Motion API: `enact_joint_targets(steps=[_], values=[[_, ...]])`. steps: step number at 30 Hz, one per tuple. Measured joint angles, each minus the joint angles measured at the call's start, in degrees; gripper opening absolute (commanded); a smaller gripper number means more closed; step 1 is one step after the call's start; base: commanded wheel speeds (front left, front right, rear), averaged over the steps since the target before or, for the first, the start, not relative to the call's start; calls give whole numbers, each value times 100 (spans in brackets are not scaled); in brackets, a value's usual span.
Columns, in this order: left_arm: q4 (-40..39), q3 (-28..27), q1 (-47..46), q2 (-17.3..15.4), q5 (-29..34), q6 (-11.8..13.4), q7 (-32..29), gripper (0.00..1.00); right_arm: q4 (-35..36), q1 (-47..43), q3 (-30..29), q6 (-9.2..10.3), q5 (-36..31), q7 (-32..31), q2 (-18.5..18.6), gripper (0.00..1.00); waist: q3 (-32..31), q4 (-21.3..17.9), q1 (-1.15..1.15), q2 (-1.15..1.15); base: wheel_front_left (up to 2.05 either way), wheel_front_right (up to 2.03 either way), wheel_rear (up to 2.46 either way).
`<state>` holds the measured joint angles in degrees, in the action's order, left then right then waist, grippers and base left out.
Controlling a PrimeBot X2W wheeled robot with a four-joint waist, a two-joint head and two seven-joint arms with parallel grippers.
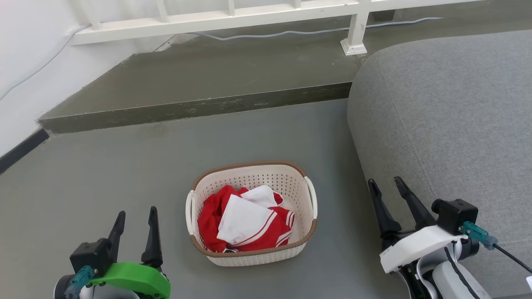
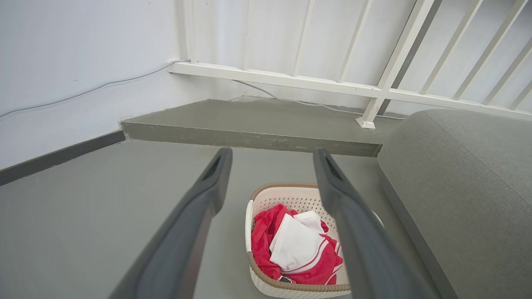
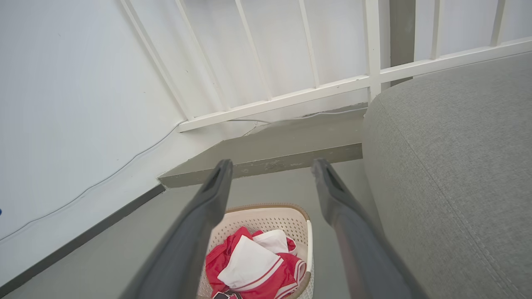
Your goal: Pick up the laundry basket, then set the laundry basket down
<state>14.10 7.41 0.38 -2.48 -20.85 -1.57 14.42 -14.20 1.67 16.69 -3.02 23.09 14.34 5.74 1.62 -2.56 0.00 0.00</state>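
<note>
The left end effector (image 1: 137, 213) (green-collared wrist) is at the lower left, fingers parted and empty. The right end effector (image 1: 385, 182), white-collared, is opposite, equally spread.

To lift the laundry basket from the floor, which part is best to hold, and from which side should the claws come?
Probably the two white side handles: left handle with the left claw, right handle with the right claw, each coming in from its own side. The laundry basket stands upright between both open claws, its handles stick outward, and clothes lie inside.

cream laundry basket (image 1: 291, 182), brown rim
</note>
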Motion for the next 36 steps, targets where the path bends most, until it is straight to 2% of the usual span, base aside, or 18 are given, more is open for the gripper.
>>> enact_joint_targets(steps=[15, 20, 21, 27, 36], values=[[-45, 18, 9, 0, -20, 5, 0, 100, 22, -82, -146, -99, -147, 0, -54, 100, -1, -4, 0, 0, 0, 0, 0], [-44, 60, 20, 0, -204, 5, 0, 100, 29, -104, -176, -112, -155, 0, -81, 100, 0, -9, 0, 0, 0, 0, 0], [-21, 67, 20, 3, -232, 5, -1, 0, 8, -108, -175, -114, -153, -1, -85, 0, 0, -9, 0, 0, 0, 0, 0], [210, 81, 79, 54, -289, 5, -27, 0, -192, -315, -155, -114, -121, -9, -127, 0, -1, -7, 0, 0, 0, 0, 0], [216, -8, 81, 57, -779, -1, -193, 0, -148, -316, -252, -116, 399, -78, -141, 0, -16, 16, 0, 0, 0, 0, 0]])
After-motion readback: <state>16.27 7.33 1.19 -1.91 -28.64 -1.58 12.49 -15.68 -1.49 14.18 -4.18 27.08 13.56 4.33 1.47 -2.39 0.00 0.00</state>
